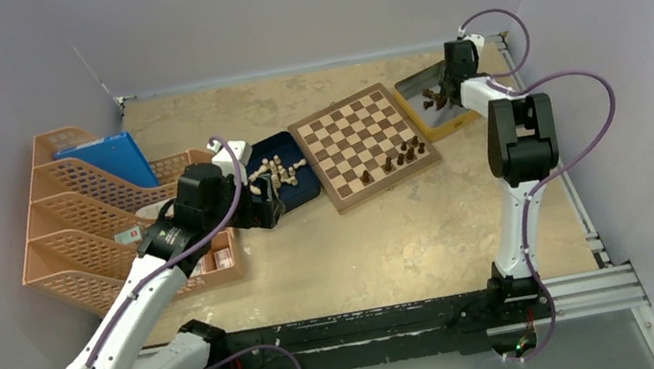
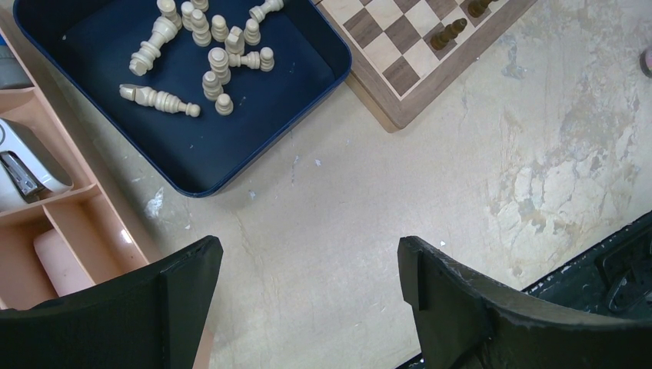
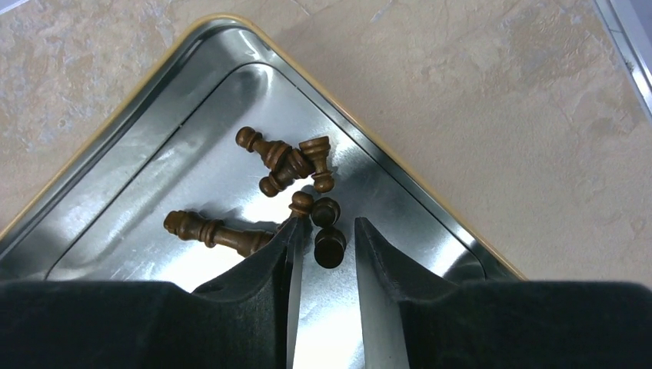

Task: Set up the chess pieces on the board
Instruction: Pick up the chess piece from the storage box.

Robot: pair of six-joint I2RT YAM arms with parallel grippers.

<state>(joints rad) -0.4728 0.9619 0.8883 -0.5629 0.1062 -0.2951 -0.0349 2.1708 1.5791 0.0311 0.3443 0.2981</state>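
The board (image 1: 349, 130) lies mid-table with several dark pieces (image 1: 404, 153) standing near its front edge. My right gripper (image 1: 440, 99) reaches into the silver tin (image 3: 154, 169). Its jaws (image 3: 327, 231) are open a little and stand on either side of an upright dark pawn (image 3: 329, 247), with a small gap on each side. Several more dark pieces (image 3: 284, 161) lie in the tin, one long one (image 3: 215, 231) at the left finger. My left gripper (image 2: 307, 257) is open and empty above bare table, near the blue tray (image 2: 177, 146) of cream pieces (image 2: 219, 65).
Orange file racks (image 1: 95, 215) with a blue folder (image 1: 111, 162) stand at the left. An orange organiser (image 2: 69, 223) sits beside the blue tray. The board's corner (image 2: 400, 77) shows in the left wrist view. Walls close the table's back and sides.
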